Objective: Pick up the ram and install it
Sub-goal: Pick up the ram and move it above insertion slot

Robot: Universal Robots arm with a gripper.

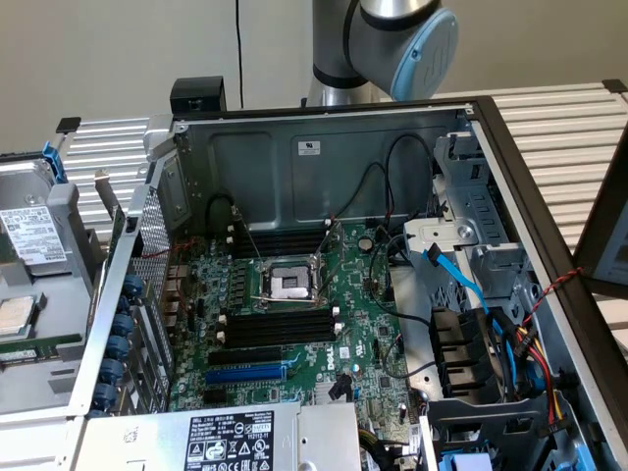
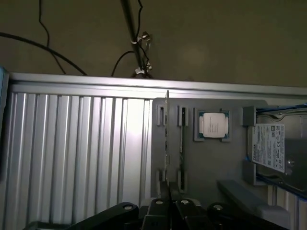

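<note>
The long thin ram stick [image 2: 167, 139] (seen edge-on) is pinched between the black gripper [image 2: 166, 197] jaws, in front of the flat grey plastic tray [image 2: 211, 163], near the tray's square silver processor chip [image 2: 213, 125].

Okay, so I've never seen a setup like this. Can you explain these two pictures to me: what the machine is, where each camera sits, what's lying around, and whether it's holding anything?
The machine is a robot arm, the grey tube with the blue cap. It stands behind an opened computer case.

One picture comes from a camera off the arm. It looks down into the case at the green motherboard, with its long black slots and loose cables.

The other picture comes from a camera on the arm's wrist, looking past the gripper. Beyond it lies a grey tray carrying a processor chip and a hard drive.

The gripper looks closed on the ram, a thin memory stick seen edge-on here.
</note>
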